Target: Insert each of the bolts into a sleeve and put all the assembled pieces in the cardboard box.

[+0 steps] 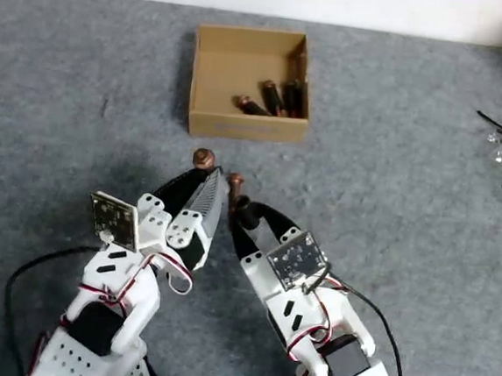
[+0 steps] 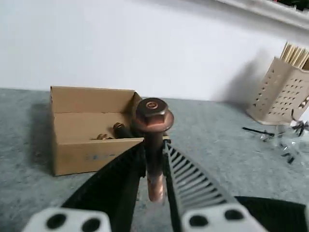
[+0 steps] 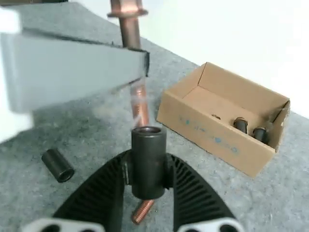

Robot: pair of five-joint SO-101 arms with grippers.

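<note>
At the left of the table [image 1: 57, 92], the left gripper [image 1: 211, 177] is seen clenched on a copper bolt [image 2: 154, 162]. The bolt is held upright by its shank between the black finger and the ribbed finger, with the flanged hex head above the fingertips and the lower end hanging free over the grey table.

Just beside this gripper's tip, a second copper bolt head [image 1: 234, 182] is visible between the two arms. It is lying on the table, not held by either gripper.

Next to it, the right gripper [image 1: 244, 216] is closed around a black sleeve [image 3: 147, 159], which is gripped upright with its open bore facing up. The held bolt's shank is seen just above that bore, apart from it. A loose sleeve [image 3: 58, 165] is lying on its side on the table near the right gripper.

Beyond both grippers, the cardboard box [image 1: 247, 128] is placed open side up, and three assembled pieces [image 1: 273, 98] are lying in its right half.

At the far right, a perforated holder [image 2: 282, 92] filled with wooden sticks is standing.
</note>
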